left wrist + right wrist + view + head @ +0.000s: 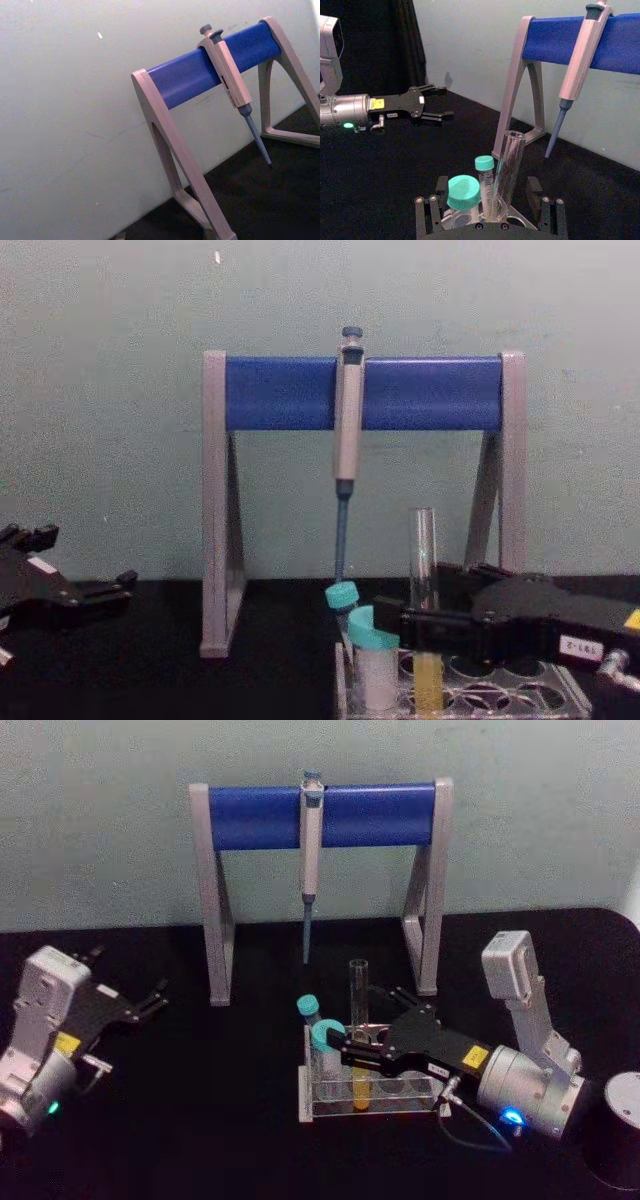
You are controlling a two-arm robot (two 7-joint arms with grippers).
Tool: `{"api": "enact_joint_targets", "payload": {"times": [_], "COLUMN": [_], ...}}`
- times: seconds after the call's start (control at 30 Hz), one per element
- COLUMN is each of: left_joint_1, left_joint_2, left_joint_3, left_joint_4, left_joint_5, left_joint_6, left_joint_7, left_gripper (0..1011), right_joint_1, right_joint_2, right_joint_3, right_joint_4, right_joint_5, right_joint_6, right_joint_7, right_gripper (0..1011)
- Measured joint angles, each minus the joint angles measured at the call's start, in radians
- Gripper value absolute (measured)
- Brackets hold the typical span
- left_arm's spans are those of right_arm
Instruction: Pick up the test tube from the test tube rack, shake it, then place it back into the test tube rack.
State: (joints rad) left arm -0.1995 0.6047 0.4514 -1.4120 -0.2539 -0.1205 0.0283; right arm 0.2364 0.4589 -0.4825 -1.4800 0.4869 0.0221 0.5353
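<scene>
The test tube [358, 1020] stands up straight in the test tube rack [330, 1105], which sits on the black table [200, 1120] in front of the robot. The tube is long and clear, open at the top, and has yellow stuff in its low part. It sits in a hole on the left half of the rack.

The right pincer [352, 1053] reaches in from the right side, low over the rack. Its two fingers sit on both sides of the tube, about halfway up the glass. In the right wrist view the tube [506, 175] stands between the fingers [547, 220], with some room on each side, so the pincer looks a bit wide and not squeezed onto the glass. In the chest view the pincer [420, 625] crosses in front of the tube [424, 580], just above the yellow part.

Two short tubes with teal caps [318, 1025] stand in the rack just beside the long tube, on its left.

The left pincer [150, 1000] rests well apart, over the left part of the table. Its fingers are spread and hold nothing.

Behind the rack stands a tall grey stand with a blue bar [320, 815]. A grey-blue pipette [310, 860] hangs from the middle of the bar, its tip pointing down. A dark round thing [615, 1130] sits at the right edge of the table.
</scene>
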Motion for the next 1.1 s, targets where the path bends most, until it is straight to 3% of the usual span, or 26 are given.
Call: {"api": "enact_joint_targets", "payload": {"times": [0.27,0.47,0.67,0.87,0.97,1.1], "left_joint_1": [0.0,0.0,0.0,0.0,0.0,0.0], "left_joint_2": [0.0,0.0,0.0,0.0,0.0,0.0], "left_joint_3": [0.0,0.0,0.0,0.0,0.0,0.0], "left_joint_4": [0.0,0.0,0.0,0.0,0.0,0.0], "left_joint_5": [0.0,0.0,0.0,0.0,0.0,0.0], "left_joint_6": [0.0,0.0,0.0,0.0,0.0,0.0], "left_joint_7": [0.0,0.0,0.0,0.0,0.0,0.0], "left_gripper": [1001,1001,1001,1001,1001,1001], "right_joint_1": [-0.006,-0.031,-0.084,-0.144,-0.171,-0.185], "right_joint_2": [0.002,0.015,0.013,-0.015,-0.037,-0.056], "right_joint_3": [0.013,0.053,0.125,0.191,0.216,0.228], "right_joint_4": [-0.019,-0.087,-0.169,-0.211,-0.211,-0.188], "right_joint_5": [0.005,0.004,-0.034,-0.132,-0.217,-0.266], "right_joint_6": [-0.01,-0.06,-0.131,-0.154,-0.135,-0.095], "right_joint_7": [-0.004,-0.033,-0.122,-0.291,-0.404,-0.466], "right_gripper": [1000,1000,1000,1000,1000,1000]}}
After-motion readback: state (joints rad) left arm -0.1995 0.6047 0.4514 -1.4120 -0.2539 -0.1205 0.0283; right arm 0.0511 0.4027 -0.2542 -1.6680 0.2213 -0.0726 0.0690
